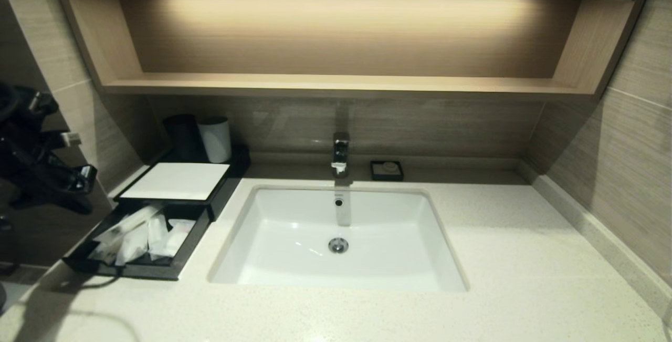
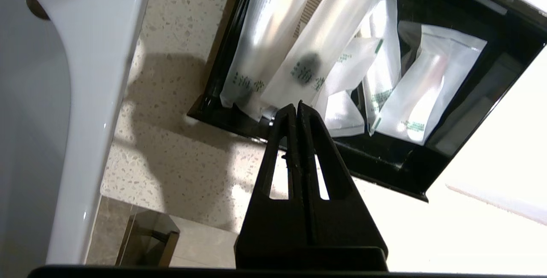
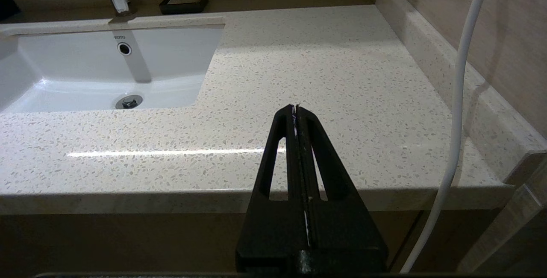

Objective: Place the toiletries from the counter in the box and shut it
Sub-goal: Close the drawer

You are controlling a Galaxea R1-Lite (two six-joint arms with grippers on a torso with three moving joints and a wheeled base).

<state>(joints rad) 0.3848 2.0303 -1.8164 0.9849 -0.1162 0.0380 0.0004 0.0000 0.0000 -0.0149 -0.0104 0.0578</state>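
1. Speckled off-white stone is the counter [image 1: 525, 258], w/ a white inset sink [image 1: 294, 237] in the middle and a chrome tap [image 1: 340, 154] behind it.
2. Black box [image 1: 220, 189] sits at the counter's left end, beside the sink; its flat white top panel [image 1: 176, 180] is bare.
3. Box drawer [image 1: 181, 255] is pulled out toward me, front edge near the counter's front lip.
4. Toiletries [image 1: 139, 234] lie inside the open drawer, overlapping each other. In the left wrist view I count two long slim packets [image 2: 307, 51] w/ green print lying side by side, plus flat pouches [image 2: 423, 86] next to them; exact no. of pouches is hard to tell as they overlap.
5. My left fingers [image 2: 298, 103] are pressed fully together, nothing between them, hanging just off the drawer's front corner, above the counter edge. In the head view my left arm [image 1: 37, 158] shows at the far left, raised, off the counter's left end.
6. My right fingers [image 3: 295, 106] are also pressed together, holding nothing, held over the counter's front edge on the right side, well apart from the box. A white cable [image 3: 459, 111] hangs beside them.
7. Behind the box stand a black cup [image 1: 181, 134] and a white cup [image 1: 215, 138], side by side. A small square black soap dish [image 1: 387, 169] sits right of the tap, by the back wall.
8. Light wooden shelf [image 1: 341, 83] runs above the counter.
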